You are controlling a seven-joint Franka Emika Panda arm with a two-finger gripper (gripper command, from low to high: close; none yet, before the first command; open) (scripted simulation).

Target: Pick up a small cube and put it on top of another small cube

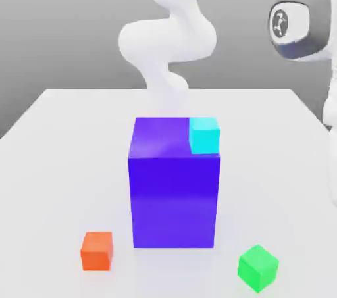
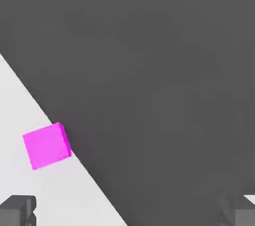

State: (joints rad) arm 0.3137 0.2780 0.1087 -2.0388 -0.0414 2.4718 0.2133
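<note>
One magenta cube [image 2: 46, 145] lies ahead of the wide-open, empty gripper [image 2: 129, 210], toward its ten o'clock.

Simulated tabletop, plain white table [image 1: 59, 132], flat-coloured cubes
</note>
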